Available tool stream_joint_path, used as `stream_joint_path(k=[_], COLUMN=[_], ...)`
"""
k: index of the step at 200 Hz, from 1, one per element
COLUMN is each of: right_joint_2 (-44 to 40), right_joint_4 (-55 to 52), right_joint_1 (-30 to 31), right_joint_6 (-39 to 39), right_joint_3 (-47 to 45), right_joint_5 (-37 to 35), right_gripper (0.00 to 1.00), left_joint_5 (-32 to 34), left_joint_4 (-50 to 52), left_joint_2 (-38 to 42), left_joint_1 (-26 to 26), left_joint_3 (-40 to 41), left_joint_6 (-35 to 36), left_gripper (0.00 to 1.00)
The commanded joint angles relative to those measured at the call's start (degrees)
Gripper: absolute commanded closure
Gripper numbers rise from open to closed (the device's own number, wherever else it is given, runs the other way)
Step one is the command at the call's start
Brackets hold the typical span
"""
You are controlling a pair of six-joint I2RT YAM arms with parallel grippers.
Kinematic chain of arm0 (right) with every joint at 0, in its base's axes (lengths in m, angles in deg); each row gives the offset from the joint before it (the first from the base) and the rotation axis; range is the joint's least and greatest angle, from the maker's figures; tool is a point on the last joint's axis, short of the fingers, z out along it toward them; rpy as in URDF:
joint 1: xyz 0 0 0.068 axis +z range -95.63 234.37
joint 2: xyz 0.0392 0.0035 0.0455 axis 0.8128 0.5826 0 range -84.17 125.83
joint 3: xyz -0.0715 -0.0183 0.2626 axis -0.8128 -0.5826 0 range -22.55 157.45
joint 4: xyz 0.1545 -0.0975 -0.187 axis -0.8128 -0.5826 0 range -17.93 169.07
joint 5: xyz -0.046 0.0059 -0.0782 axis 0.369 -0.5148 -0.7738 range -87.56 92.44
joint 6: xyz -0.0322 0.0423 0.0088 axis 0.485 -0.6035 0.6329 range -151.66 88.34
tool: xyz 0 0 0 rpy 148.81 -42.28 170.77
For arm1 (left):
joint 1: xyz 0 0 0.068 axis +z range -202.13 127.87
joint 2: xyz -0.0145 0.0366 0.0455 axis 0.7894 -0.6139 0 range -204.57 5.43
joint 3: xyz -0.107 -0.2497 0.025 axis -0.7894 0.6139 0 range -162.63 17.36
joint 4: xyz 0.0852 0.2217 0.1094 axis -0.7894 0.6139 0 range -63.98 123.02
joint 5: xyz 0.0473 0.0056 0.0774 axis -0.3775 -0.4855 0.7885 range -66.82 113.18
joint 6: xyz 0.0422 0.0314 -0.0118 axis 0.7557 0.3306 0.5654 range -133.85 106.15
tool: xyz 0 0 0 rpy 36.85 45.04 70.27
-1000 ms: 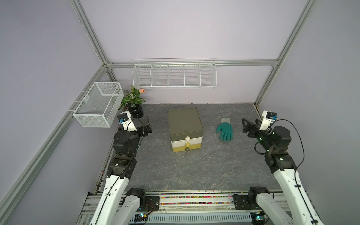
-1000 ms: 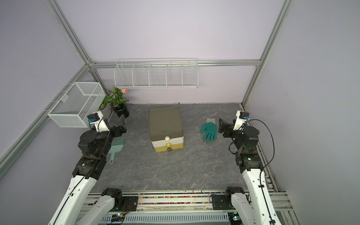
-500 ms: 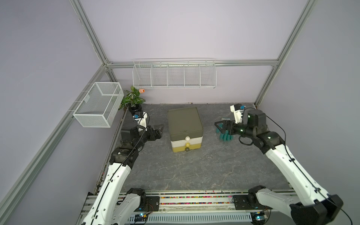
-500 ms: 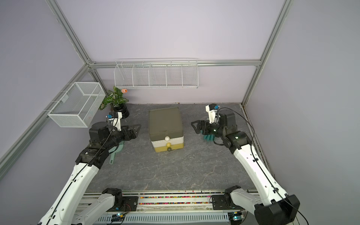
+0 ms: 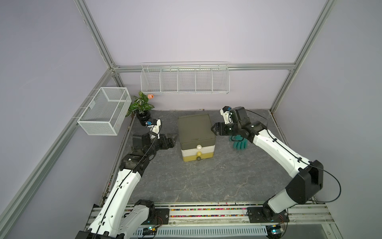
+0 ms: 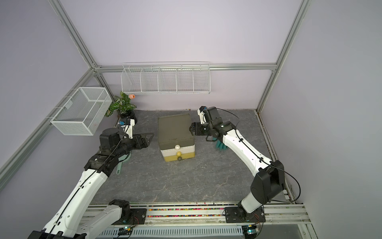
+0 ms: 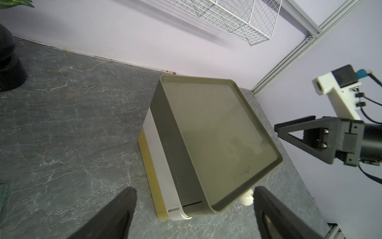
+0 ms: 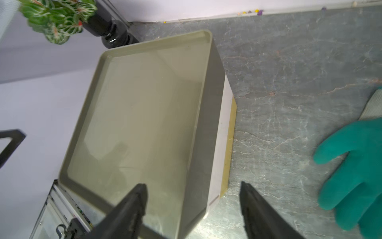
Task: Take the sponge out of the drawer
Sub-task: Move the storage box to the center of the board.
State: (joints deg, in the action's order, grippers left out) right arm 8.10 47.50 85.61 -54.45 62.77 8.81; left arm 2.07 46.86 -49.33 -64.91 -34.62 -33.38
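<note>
Olive drawer unit [image 5: 195,128] sits shut, sponge unseen. Flanking it, left gripper [image 5: 173,139] and right gripper [image 5: 214,129] hang spread and empty; tugging a knob [image 5: 199,147] unbraced could drag it.

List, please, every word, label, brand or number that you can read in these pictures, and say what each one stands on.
No text here can be read with certainty.
A faint mark on the top of the drawer unit, near its front edge: too small and blurred to read.
</note>
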Motion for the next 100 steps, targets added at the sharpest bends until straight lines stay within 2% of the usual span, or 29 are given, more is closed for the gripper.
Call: stream_joint_path(k=[1, 24, 46, 60, 77, 100], right_joint_2=[1.5, 3.5, 5.1, 5.4, 5.4, 6.3], right_joint_4=[-1.9, -2.3, -2.8, -2.2, -1.5, -2.0], right_joint_1=[1.0, 1.3, 1.3, 1.4, 1.4, 1.4], right_joint_6=[-0.9, -1.4, -2.6, -3.0, -3.5, -3.8], right_joint_3=[2.5, 3.9, 5.1, 5.1, 5.3, 6.5], right_joint_5=[-4.0, -5.7, -6.7, -6.8, -7.2, -7.3], right_gripper=[0.36, 0.41, 0.59, 0.63, 0.74, 0.75], left_joint_5=[-1.0, -1.1, -1.3, -1.7, -1.9, -1.8], left_joint_4=[-1.3, -1.8, -2.3, -3.0, -3.7, -3.8], left_joint_2=[0.7, 0.6, 0.5, 0.4, 0.0, -0.6], left_joint_1=[-0.3, -0.3, -0.5, -0.7, -1.2, -1.9], left_joint_3=[-1.3, -0.9, -0.7, -0.5, -0.5, -0.8], left_joint_6=[-0.5, -0.5, -1.0, -1.3, -1.4, -1.6], left_gripper=[0.08, 0.08, 0.08, 0.08, 0.08, 0.09])
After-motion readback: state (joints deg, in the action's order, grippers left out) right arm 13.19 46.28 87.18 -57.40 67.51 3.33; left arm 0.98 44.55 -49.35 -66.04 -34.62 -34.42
